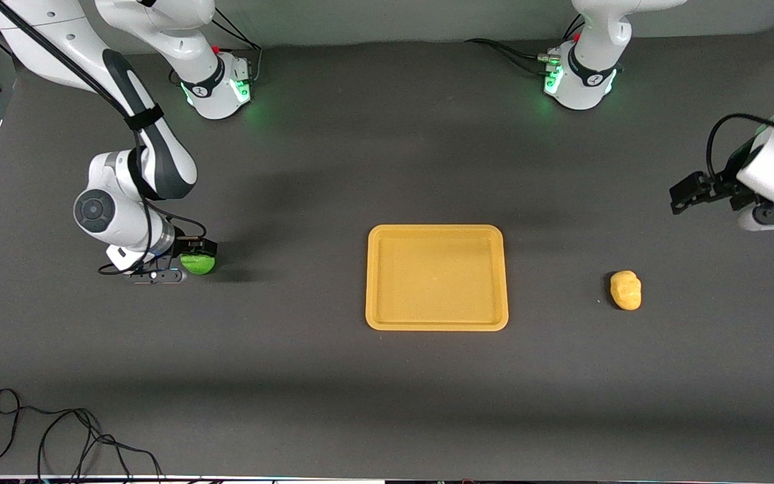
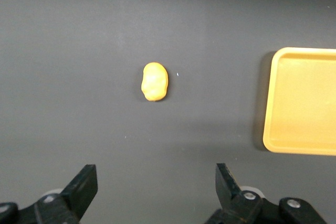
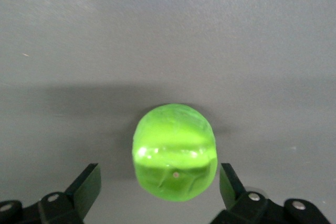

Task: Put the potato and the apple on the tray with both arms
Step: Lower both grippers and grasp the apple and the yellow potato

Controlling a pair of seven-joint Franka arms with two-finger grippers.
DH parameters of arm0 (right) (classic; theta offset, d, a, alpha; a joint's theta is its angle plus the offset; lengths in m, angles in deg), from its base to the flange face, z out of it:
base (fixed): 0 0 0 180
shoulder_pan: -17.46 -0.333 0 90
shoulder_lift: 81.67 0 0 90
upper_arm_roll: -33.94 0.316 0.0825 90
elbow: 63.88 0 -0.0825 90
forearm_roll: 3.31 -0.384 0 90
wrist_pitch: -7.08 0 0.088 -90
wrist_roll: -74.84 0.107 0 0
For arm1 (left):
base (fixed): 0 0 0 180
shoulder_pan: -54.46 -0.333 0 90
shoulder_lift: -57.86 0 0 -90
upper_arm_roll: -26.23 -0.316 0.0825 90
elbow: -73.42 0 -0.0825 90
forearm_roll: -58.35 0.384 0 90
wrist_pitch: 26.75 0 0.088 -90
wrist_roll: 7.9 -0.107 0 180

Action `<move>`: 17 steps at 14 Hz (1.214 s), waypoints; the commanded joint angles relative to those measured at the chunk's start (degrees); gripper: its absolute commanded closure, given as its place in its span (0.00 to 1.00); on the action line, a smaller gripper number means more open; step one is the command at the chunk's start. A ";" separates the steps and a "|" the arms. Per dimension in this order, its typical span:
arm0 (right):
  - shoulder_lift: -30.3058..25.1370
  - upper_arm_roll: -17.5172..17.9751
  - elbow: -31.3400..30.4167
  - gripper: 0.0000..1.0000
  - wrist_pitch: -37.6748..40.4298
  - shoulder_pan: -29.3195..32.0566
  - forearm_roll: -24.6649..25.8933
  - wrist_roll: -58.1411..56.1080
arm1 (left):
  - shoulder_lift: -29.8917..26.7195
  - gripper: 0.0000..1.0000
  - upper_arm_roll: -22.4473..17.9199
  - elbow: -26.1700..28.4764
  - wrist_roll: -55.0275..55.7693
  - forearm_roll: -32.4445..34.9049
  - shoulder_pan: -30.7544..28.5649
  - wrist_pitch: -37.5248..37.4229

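The green apple (image 1: 199, 263) rests on the dark table toward the right arm's end. My right gripper (image 1: 184, 259) is down at it, open, with a finger on each side and a gap to both; the right wrist view shows the apple (image 3: 175, 150) between the fingers (image 3: 86, 186). The yellow potato (image 1: 626, 290) lies toward the left arm's end. My left gripper (image 1: 684, 195) hangs open and empty over bare table near it; the left wrist view shows the potato (image 2: 155, 81) ahead of the gripper (image 2: 156, 182). The mustard tray (image 1: 436, 323) lies empty mid-table and also shows in the left wrist view (image 2: 269, 103).
A loose black cable (image 1: 58, 430) lies on the table near the front camera at the right arm's end. The two arm bases (image 1: 216, 87) (image 1: 578, 77) stand along the edge farthest from the front camera.
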 commanded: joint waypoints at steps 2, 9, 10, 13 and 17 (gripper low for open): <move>1.79 -0.39 0.62 0.00 -0.81 -0.39 2.81 2.44 | 9.33 0.00 -0.17 1.23 -0.63 0.86 -0.15 8.15; 2.68 -0.39 3.16 0.73 0.13 -0.03 2.63 2.88 | 30.26 0.00 -0.44 4.84 -0.90 8.41 -2.08 32.51; 1.89 -0.30 4.47 0.78 2.85 -0.38 2.46 2.97 | 31.76 0.00 -0.44 5.01 -0.90 8.60 -2.43 34.35; -0.14 0.57 9.48 0.80 11.03 -1.35 2.02 3.05 | 33.97 0.00 -0.35 6.68 -0.90 8.60 -2.61 37.79; -0.84 0.75 15.37 0.80 14.65 -6.36 0.35 3.05 | 33.19 0.80 0.00 6.25 1.03 8.60 -1.30 34.91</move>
